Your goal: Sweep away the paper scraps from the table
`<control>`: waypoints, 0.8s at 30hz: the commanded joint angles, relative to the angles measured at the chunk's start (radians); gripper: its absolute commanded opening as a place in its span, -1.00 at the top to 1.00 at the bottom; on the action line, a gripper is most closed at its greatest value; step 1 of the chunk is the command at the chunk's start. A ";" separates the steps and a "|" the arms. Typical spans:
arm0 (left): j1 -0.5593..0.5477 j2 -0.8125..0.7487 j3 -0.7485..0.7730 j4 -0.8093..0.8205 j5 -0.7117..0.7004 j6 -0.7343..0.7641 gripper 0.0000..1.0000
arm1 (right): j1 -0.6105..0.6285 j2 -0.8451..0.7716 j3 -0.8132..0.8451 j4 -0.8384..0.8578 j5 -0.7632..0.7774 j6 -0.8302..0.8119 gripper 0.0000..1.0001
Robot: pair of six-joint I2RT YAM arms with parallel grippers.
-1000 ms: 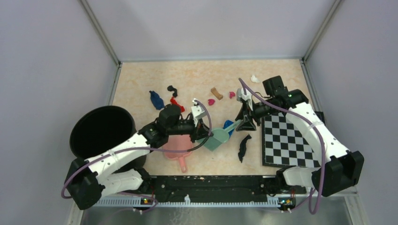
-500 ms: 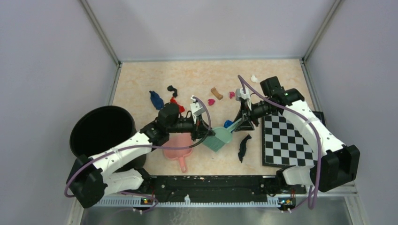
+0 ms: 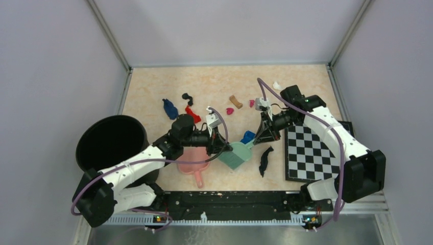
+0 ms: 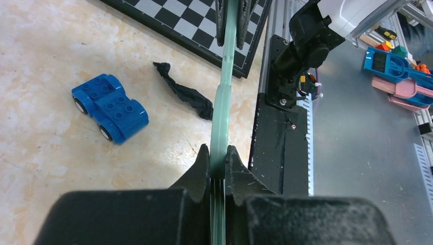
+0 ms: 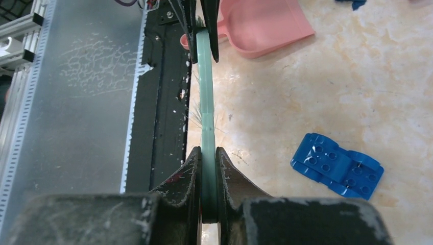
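Both grippers are shut on one teal hand brush (image 3: 235, 154) and hold it between them. My left gripper (image 3: 223, 144) pinches the end by the brush head (image 4: 220, 109). My right gripper (image 3: 264, 133) pinches the handle (image 5: 208, 127). Paper scraps lie on the beige table (image 3: 214, 81): a black strip (image 3: 265, 159) close by the brush, also in the left wrist view (image 4: 185, 93), and farther back dark blue (image 3: 170, 108), black (image 3: 188, 96), red (image 3: 192, 113), brown (image 3: 235, 101), magenta (image 3: 230, 110) and white (image 3: 277, 86) bits.
A pink dustpan (image 3: 193, 158) lies under my left arm. A blue blocky toy car (image 3: 248, 137) sits just behind the brush. A black bin (image 3: 110, 143) stands at the left edge. A chequered board (image 3: 311, 153) lies at the right.
My right gripper has shifted a little toward the near edge. The scraps, toy car and dustpan have not moved.
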 commanded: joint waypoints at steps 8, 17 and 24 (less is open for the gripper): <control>-0.053 0.031 0.188 -0.366 -0.519 -0.095 -0.11 | -0.025 -0.028 0.003 0.350 0.186 0.401 1.00; -0.126 0.108 0.118 -0.523 -0.872 -0.283 -0.09 | -0.147 -0.013 -0.022 0.575 0.346 0.754 1.00; -0.136 0.267 0.161 -0.546 -0.966 -0.281 -0.13 | -0.186 -0.083 -0.117 0.642 0.372 0.723 1.00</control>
